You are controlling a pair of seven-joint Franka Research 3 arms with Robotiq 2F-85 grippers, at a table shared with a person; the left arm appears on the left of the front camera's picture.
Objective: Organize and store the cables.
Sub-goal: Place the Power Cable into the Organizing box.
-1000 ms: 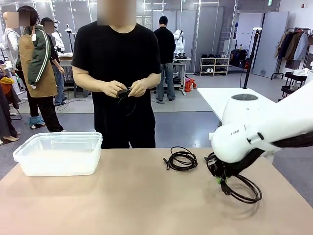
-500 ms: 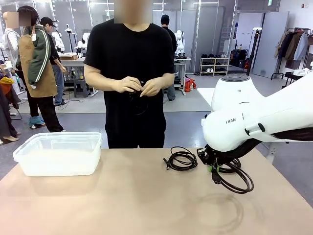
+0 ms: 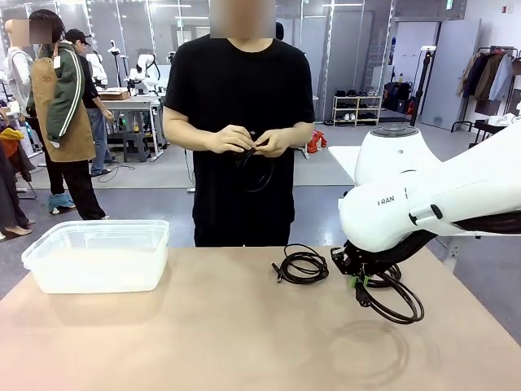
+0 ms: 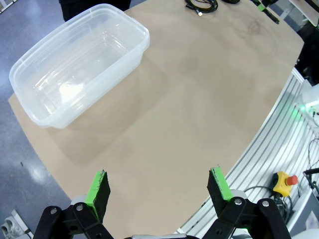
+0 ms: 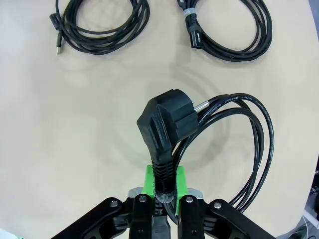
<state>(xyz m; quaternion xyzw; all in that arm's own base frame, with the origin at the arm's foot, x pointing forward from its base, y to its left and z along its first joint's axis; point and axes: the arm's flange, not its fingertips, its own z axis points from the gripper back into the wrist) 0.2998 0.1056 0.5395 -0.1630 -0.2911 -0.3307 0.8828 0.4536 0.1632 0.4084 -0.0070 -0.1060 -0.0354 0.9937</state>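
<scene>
Since a second ago we have raised our right gripper [image 5: 165,185], pinched narrow on the neck of a black plug [image 5: 167,119] whose looped cable [image 5: 224,106] hangs above the table [image 5: 75,124], two more coils [image 5: 102,44] lying beyond it, while our left gripper [image 4: 158,186] stands wide and empty.

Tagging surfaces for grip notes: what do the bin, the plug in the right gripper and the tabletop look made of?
Bin: clear glossy plastic; see-through walls with highlights. Plug: matte black moulded plastic or rubber, shiny metal pin. Tabletop: smooth matte tan, perhaps laminate; soft shadows, no glare.
</scene>
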